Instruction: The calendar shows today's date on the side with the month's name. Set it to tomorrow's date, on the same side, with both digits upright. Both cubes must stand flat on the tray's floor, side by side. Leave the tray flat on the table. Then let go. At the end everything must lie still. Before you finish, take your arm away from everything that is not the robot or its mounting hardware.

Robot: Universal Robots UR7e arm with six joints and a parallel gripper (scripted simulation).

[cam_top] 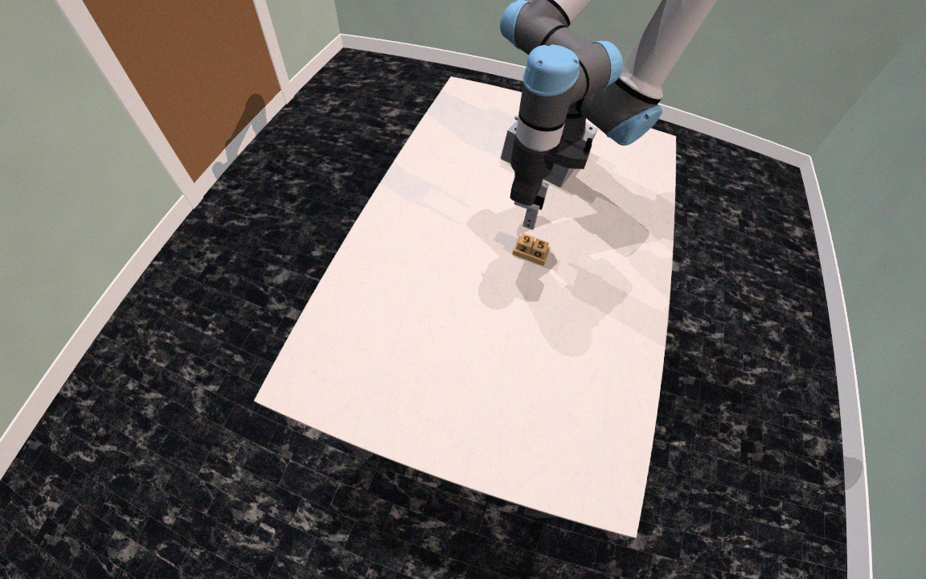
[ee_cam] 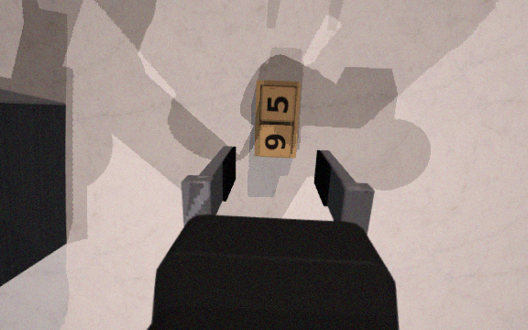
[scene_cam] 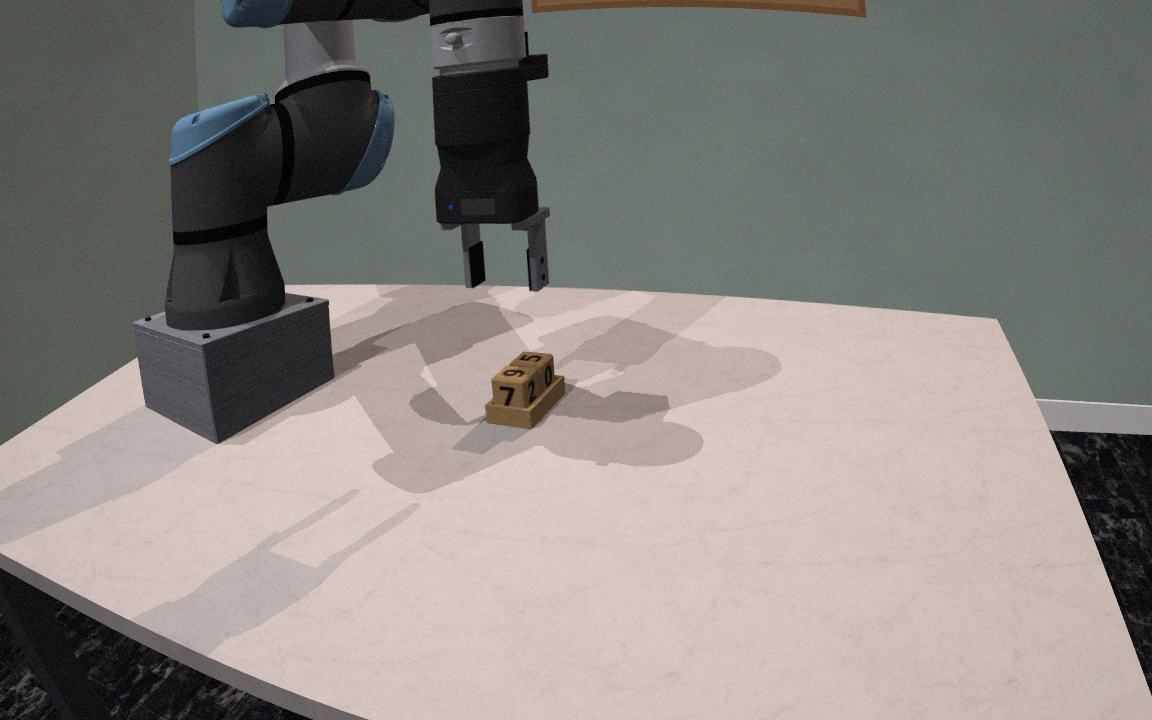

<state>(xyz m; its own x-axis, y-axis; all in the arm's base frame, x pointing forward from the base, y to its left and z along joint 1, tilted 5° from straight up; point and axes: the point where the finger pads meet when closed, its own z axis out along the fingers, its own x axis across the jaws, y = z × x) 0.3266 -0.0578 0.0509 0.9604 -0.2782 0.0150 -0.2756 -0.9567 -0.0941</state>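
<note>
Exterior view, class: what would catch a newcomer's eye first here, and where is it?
The small wooden calendar tray with two number cubes stands near the middle of the pale table, with 9 and 5 on the cubes' tops. Above and behind it hangs the open, empty gripper. The grey and blue arm rises from a grey pedestal at the table's left.
</note>
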